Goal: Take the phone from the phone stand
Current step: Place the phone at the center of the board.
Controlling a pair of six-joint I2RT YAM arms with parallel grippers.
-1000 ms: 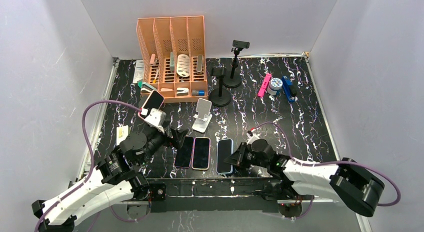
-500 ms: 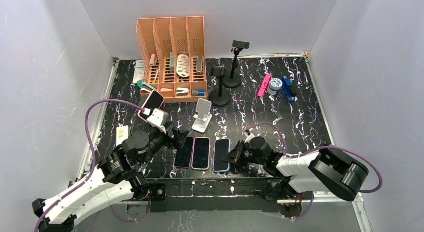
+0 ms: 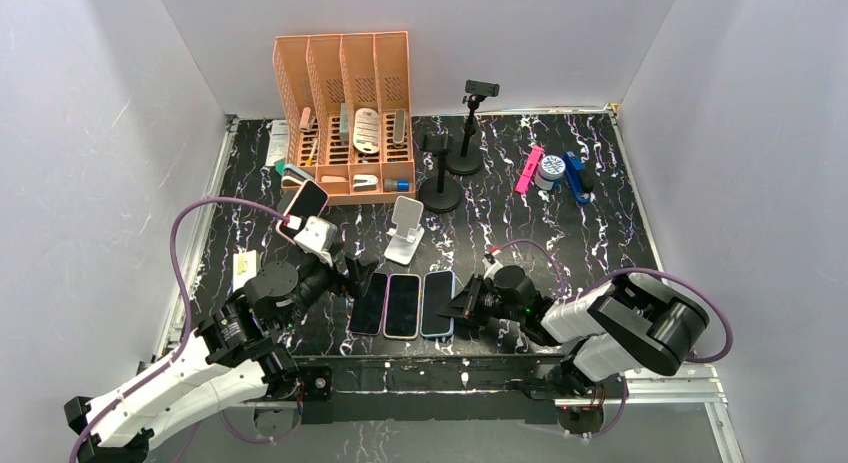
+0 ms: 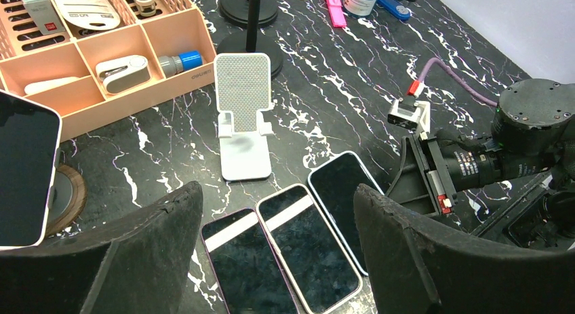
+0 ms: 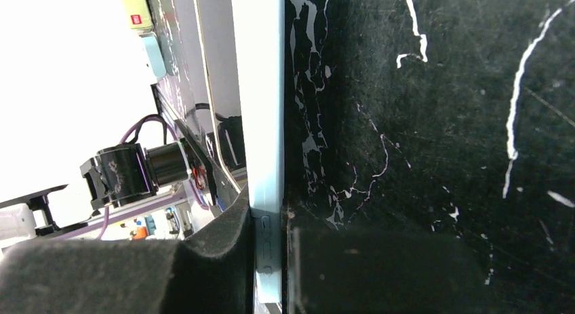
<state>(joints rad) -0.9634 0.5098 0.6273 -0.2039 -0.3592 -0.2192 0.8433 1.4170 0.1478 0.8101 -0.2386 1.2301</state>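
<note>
On tabletop [image 3: 580, 243], blue phone [image 3: 437, 303] clamped in right gripper [image 3: 459, 308] slid left; left gripper [image 3: 358, 268] gapes.

I see the white phone stand [image 3: 404, 233] upright on the black marbled table [image 3: 560, 245]. Just in front of it three phones [image 3: 403, 305] lie flat side by side. My right gripper [image 3: 462, 308] touches the right edge of the rightmost, the light-blue phone [image 3: 437, 303].

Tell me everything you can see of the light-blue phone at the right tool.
The light-blue-edged phone has a thin pale-blue frame, rounded corners and a dark glossy screen. It lies about flat, screen up, on the black marbled table, rightmost in a row of three, close beside the pink-edged phone. The right tool is shut on its right long edge, a pad on each face.
</note>
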